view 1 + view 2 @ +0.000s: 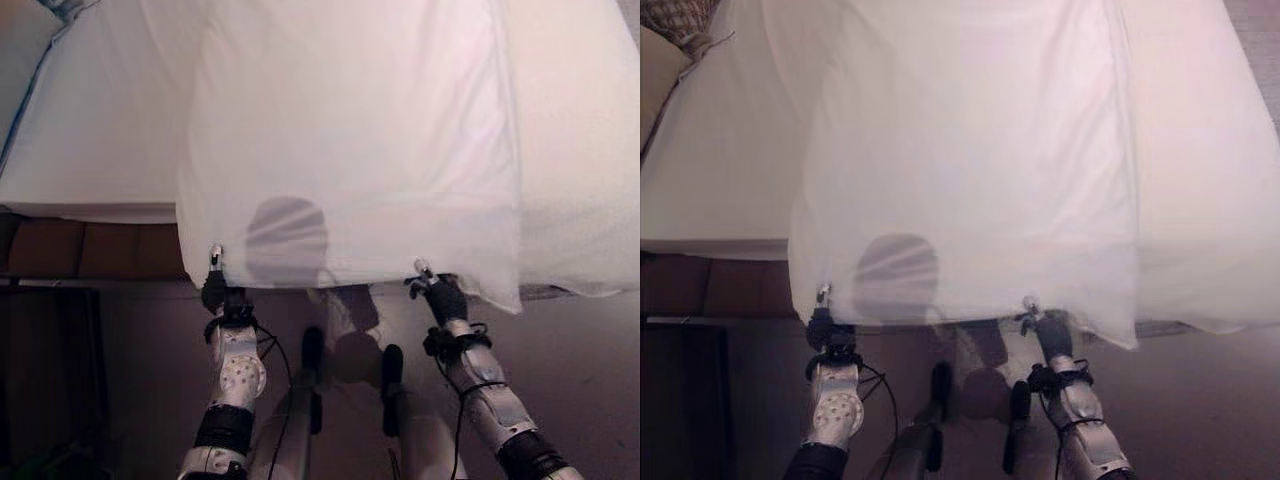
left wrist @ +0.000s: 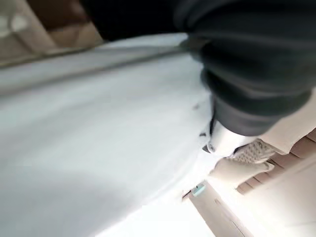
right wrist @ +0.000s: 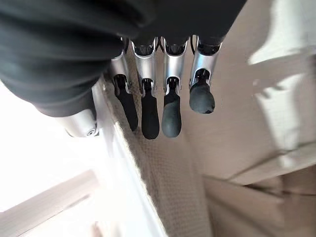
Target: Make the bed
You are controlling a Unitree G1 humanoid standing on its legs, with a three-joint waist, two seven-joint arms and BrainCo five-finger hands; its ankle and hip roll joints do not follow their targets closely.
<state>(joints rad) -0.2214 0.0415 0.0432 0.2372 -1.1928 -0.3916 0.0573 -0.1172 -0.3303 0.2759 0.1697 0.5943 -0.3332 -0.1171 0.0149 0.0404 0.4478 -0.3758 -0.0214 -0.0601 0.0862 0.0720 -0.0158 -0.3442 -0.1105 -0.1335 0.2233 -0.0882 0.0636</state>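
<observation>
Both hands at sheet point(image 1: 350, 150) near edge, sheet spread over bed point(image 1: 90, 150) beyond the fingers. Left hand point(image 1: 215, 290) fingers closed, pinching the hem. Right hand point(image 3: 163, 106) fingers curled, hem pinched against the thumb beside them.

You see two silver-grey arms with black bands and a perforated round plate on the left forearm. The left hand point(image 1: 214, 290) and right hand point(image 3: 163, 106) wear dark ribbed covers; silver fingers point(image 3: 171, 79) end in dark tips.
</observation>
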